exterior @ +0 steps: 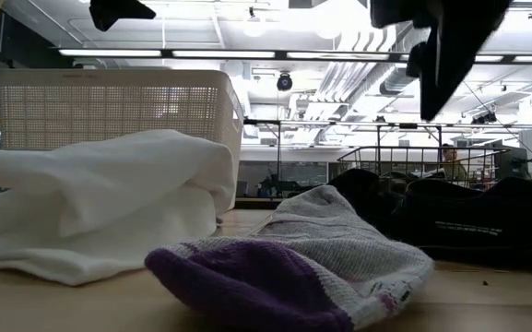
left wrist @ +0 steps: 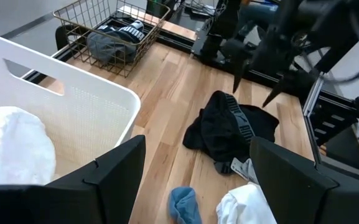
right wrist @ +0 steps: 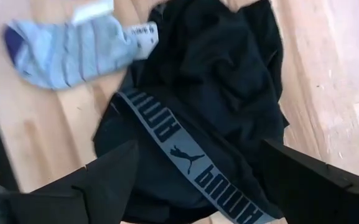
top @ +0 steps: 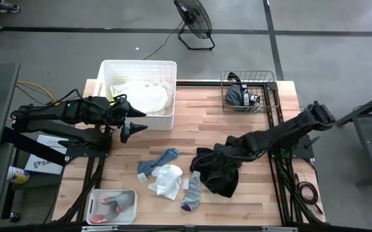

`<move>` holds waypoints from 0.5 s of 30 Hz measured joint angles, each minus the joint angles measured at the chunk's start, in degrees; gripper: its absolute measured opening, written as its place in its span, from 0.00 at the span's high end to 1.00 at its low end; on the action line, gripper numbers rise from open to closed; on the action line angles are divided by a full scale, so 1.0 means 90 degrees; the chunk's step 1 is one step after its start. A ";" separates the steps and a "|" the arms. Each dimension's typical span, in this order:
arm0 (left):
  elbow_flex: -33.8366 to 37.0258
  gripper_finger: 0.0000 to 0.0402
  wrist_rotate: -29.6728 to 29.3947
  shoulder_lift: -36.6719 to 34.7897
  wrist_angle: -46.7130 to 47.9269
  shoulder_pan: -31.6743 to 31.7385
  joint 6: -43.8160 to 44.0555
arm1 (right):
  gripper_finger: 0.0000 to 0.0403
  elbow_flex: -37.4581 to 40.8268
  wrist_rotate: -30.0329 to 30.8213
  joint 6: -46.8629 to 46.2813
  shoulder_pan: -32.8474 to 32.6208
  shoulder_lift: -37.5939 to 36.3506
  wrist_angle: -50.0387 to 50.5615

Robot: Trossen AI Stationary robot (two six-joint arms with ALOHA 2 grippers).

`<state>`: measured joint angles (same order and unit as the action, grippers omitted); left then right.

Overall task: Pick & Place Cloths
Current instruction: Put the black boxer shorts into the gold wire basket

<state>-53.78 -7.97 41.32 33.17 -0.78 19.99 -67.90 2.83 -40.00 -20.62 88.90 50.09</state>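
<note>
A: How many loose cloths lie on the wooden table (top: pixel 237 122)?

B: Four that I can count from above. One blue sock (top: pixel 160 161), one white garment (top: pixel 167 180) touching it, one grey sock with a purple toe (top: pixel 192 191) just beside the white one, and one black pair of briefs (top: pixel 219 171) with a lettered grey waistband.

A: And the containers?

B: Three. One white plastic laundry basket (top: pixel 139 66) at the far left of the table, holding white cloth with a bit of neon yellow at its edge. One wire basket (top: pixel 249 91) at the far right, with dark and grey garments inside; how many is hard to tell, perhaps two. One small white tray (top: pixel 111 207) at the near left corner, with something pink and grey in it, too small to name.

A: The two arms?

B: The right gripper (top: pixel 205 162) hangs directly over the black briefs, its fingers spread apart with the waistband showing between them in the right wrist view. It holds nothing. Whether the fingertips touch the fabric I cannot tell.

A: The left one?

B: The left gripper (top: pixel 136 127) hovers beside the laundry basket's near corner, jaws apart and empty. Past its two fingers (left wrist: pixel 114 177) the briefs, the blue sock and the wire basket all show.
</note>
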 joint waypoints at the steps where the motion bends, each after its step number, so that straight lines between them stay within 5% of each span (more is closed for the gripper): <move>1: 0.0002 0.29 0.0011 0.0000 -0.0002 0.0000 0.0000 | 0.19 0.0000 -0.0002 0.0083 -0.0025 0.0104 0.0000; 15: 0.0002 0.29 0.0085 0.0000 0.0000 0.0000 -0.0022 | 0.19 0.0005 -0.0020 0.1157 -0.0367 0.1194 -0.0020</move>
<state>-53.76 -7.20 41.32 33.17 -0.78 19.79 -67.85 2.65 -29.58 -23.93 99.65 49.90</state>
